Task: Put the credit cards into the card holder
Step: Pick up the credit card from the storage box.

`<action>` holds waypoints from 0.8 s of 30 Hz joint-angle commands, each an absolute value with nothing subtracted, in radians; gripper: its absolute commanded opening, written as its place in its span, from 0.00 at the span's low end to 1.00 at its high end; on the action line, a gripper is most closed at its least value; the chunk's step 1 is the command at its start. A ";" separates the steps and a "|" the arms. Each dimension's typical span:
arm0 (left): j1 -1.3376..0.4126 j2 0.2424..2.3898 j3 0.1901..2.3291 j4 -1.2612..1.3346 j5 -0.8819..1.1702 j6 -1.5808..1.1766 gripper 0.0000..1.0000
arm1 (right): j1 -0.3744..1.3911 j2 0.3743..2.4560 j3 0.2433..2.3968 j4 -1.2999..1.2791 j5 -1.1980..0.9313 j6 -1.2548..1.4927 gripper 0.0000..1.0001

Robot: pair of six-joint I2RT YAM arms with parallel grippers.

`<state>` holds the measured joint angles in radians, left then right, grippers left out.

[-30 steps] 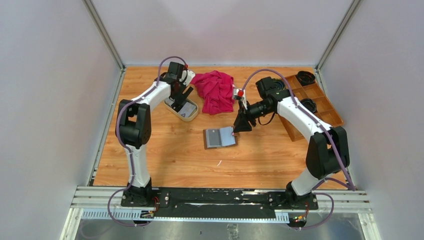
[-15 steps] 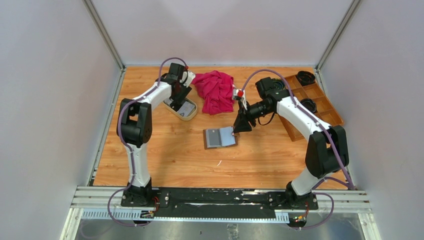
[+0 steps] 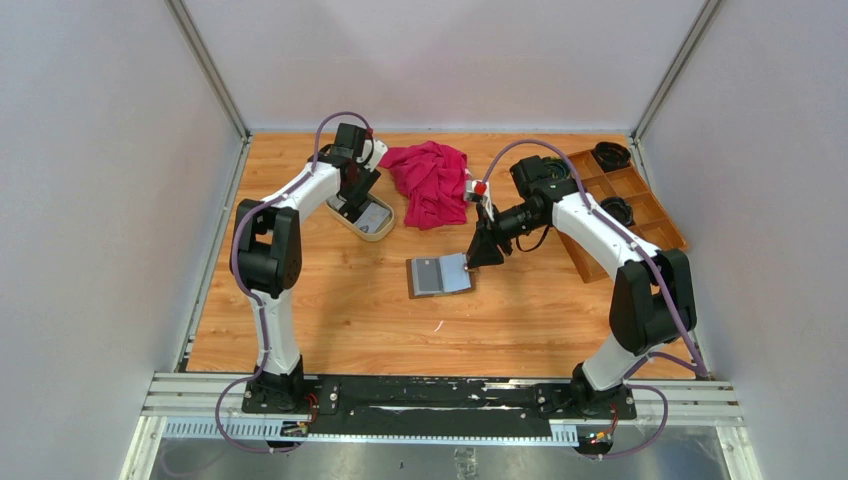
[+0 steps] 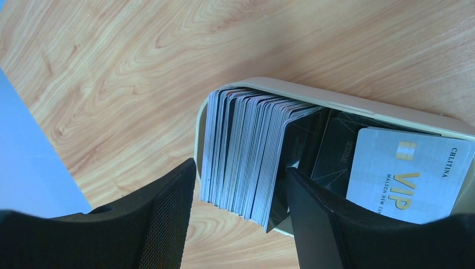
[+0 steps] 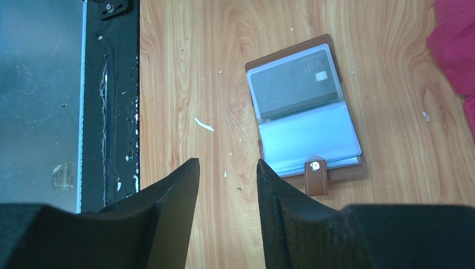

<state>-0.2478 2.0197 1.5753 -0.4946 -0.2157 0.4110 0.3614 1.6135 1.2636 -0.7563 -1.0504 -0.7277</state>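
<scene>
Wood tabletop (image 3: 330, 300) bears open card holder (image 3: 440, 275) beside right claw (image 3: 477, 259).

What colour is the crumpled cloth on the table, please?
The crumpled cloth is magenta-pink, clearest in the top external view.

Glossy plastic cards (image 4: 241, 151), a matt beige dish (image 4: 336, 102), a smooth wood-grain table (image 4: 112, 67), and a stitched leather holder (image 5: 341, 174) with shiny clear sleeves (image 5: 311, 134).
</scene>
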 commanded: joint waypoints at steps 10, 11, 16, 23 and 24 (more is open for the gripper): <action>-0.239 1.975 1.599 -0.513 -0.224 0.400 0.48 | 0.348 1.636 1.271 -0.801 -1.087 -0.758 0.46; -0.238 1.976 1.598 -0.514 -0.223 0.399 0.45 | 0.348 1.637 1.271 -0.802 -1.086 -0.759 0.46; -0.239 1.971 1.598 -0.515 -0.214 0.394 0.35 | 0.347 1.638 1.271 -0.804 -1.088 -0.761 0.46; -0.239 1.978 1.601 -0.522 -0.194 0.388 0.24 | 0.348 1.644 1.274 -0.810 -1.088 -0.764 0.46; -0.240 1.980 1.603 -0.523 -0.193 0.387 0.21 | 0.348 1.644 1.274 -0.811 -1.088 -0.765 0.46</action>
